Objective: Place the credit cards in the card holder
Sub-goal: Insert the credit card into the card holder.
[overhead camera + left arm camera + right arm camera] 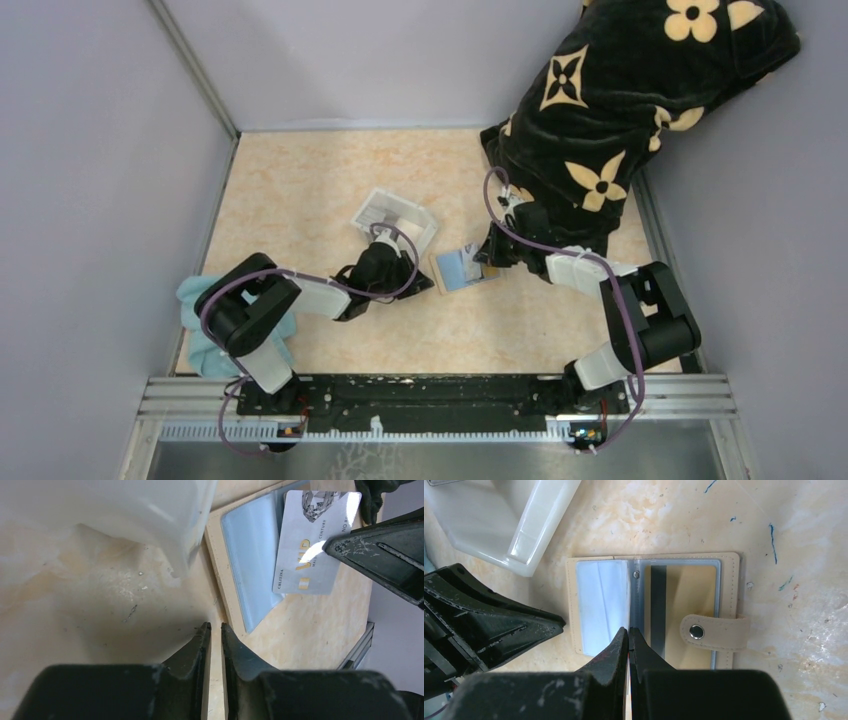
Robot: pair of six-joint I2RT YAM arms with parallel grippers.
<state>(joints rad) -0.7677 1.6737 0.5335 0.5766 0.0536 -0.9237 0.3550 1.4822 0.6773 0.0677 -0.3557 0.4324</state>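
Observation:
The tan card holder (460, 270) lies open at mid-table, blue-grey lining (599, 605) up and snap tab (714, 632) to one side. A gold credit card (694, 590) with a dark stripe sits in one pocket. My right gripper (629, 629) is shut on a silvery credit card (305, 550), which hangs edge-on over the lining. My left gripper (215, 626) stands at the holder's near-left corner with its jaws a narrow slit apart. Whether they pinch the tan edge does not show.
A clear white plastic tray (395, 212) stands just behind the left gripper, close to the holder. A light blue cloth (195, 310) lies at the near left by the left arm's base. A black blanket with tan flowers (620, 100) covers the far right corner.

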